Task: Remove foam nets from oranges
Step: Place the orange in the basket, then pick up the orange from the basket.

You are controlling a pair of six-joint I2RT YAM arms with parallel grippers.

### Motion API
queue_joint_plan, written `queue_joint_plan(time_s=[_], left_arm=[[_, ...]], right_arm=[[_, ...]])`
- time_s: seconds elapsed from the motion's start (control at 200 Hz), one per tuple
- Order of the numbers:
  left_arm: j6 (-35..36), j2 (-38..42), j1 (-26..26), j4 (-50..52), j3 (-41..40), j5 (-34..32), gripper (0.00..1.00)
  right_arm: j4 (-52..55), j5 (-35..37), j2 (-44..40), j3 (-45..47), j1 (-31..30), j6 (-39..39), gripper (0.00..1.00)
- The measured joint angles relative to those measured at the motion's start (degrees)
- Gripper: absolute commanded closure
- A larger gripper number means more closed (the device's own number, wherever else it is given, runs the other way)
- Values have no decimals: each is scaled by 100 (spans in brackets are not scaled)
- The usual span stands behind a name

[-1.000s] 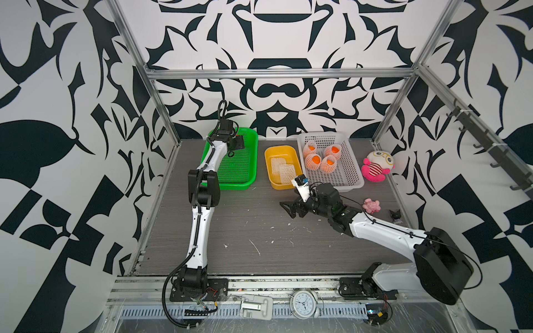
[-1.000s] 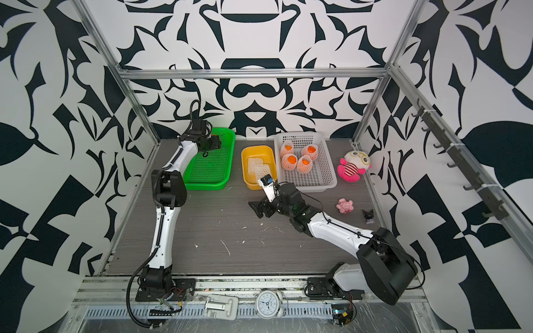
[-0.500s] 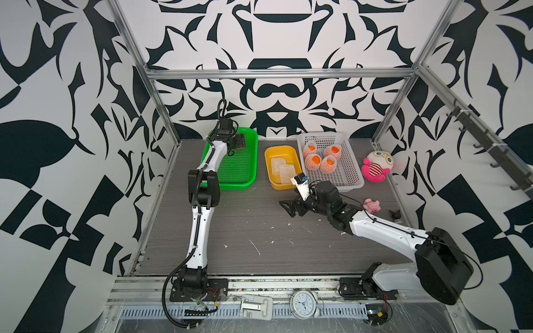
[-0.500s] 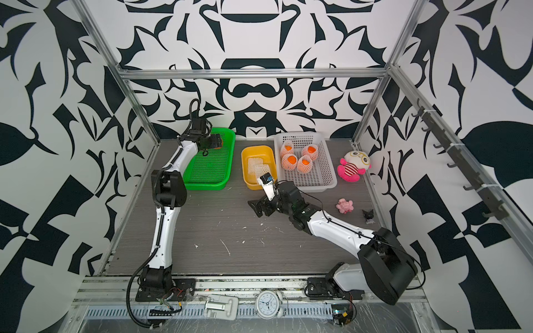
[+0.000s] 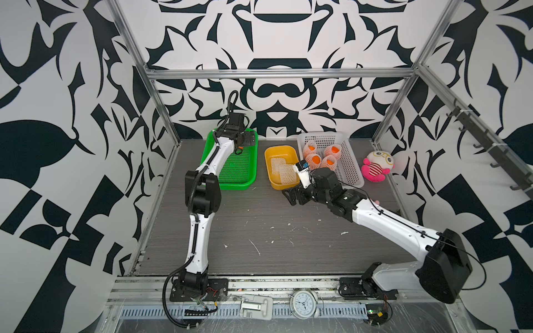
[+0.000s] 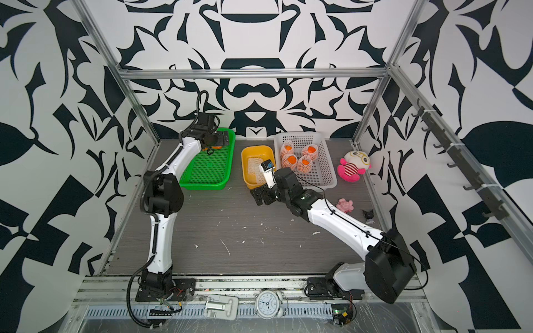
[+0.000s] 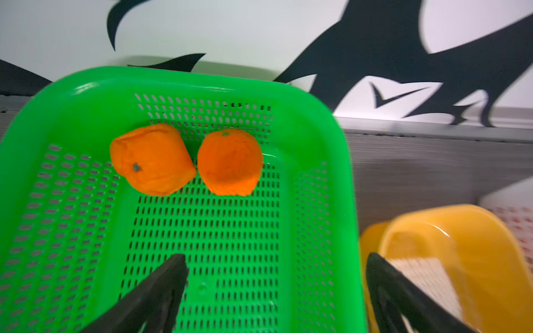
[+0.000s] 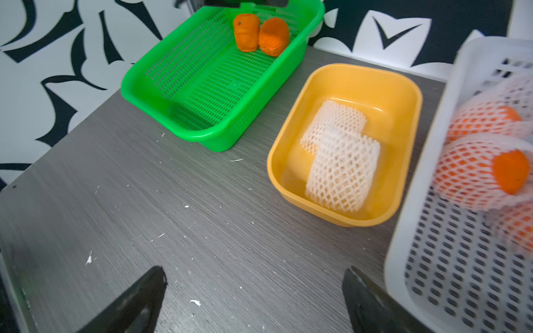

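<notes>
Two bare oranges (image 7: pixel 151 160) (image 7: pixel 230 163) lie side by side at the far end of the green basket (image 7: pixel 314 184). My left gripper (image 7: pixel 276 259) hangs just behind them, open and empty; in a top view it (image 5: pixel 248 140) is over the basket's back end. Two flattened white foam nets (image 8: pixel 341 173) (image 8: pixel 331 121) lie in the yellow tub (image 8: pixel 291 184). Several oranges in foam nets (image 5: pixel 315 158) sit in the white basket (image 5: pixel 350 173). My right gripper (image 8: pixel 255 272) is open over bare table, in front of the tub and next to the white basket.
A pink and white plush toy (image 5: pixel 376 167) lies right of the white basket. A small pink toy (image 6: pixel 344 204) and a small dark figure (image 6: pixel 368 214) lie by the right wall. White scraps (image 5: pixel 255 248) dot the table. A clock (image 5: pixel 305 301) stands at the front rail.
The left gripper's jaws have spread wider over the far end of the green basket. The right gripper has shifted slightly toward the back, nearer the yellow tub.
</notes>
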State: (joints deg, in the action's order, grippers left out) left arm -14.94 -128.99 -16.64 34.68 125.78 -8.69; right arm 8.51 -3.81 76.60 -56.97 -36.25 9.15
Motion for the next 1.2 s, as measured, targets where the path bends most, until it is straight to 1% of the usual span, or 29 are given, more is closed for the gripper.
queue_joint_plan(time_s=[0.08, 0.15, 0.22, 0.36, 0.515, 0.65, 0.845, 0.965, 1.2], left_arm=[[-188, 662, -243, 24, -496, 35, 0], [-315, 1172, -466, 52, -898, 92, 1], [-435, 1591, -671, 79, -1305, 195, 1], [-754, 2153, -970, 111, -2214, 702, 0], [-1023, 2332, -1200, 149, -2959, 1283, 0], [-1200, 2535, -1268, 160, -3464, 1803, 1], [-1316, 3018, -1263, 120, -3882, 2315, 0], [-1340, 3187, -1263, 17, -4116, 2485, 1], [-1377, 3195, -1263, -94, -4385, 2651, 0]], right_arm=[[385, 164, 39, -236, 319, 52, 8], [649, 247, 157, -435, 758, 166, 13], [876, 291, 367, -649, 1233, 267, 15], [1342, 487, 1036, -1178, 2024, 234, 14], [1781, 601, 1733, -1716, 2533, 4, 10], [1996, 612, 2188, -2094, 2796, -203, 8], [2155, 581, 2962, -2747, 2898, -424, 4], [2229, 549, 3521, -3204, 2931, -505, 3], [2446, 538, 4415, -4065, 2979, -555, 3]])
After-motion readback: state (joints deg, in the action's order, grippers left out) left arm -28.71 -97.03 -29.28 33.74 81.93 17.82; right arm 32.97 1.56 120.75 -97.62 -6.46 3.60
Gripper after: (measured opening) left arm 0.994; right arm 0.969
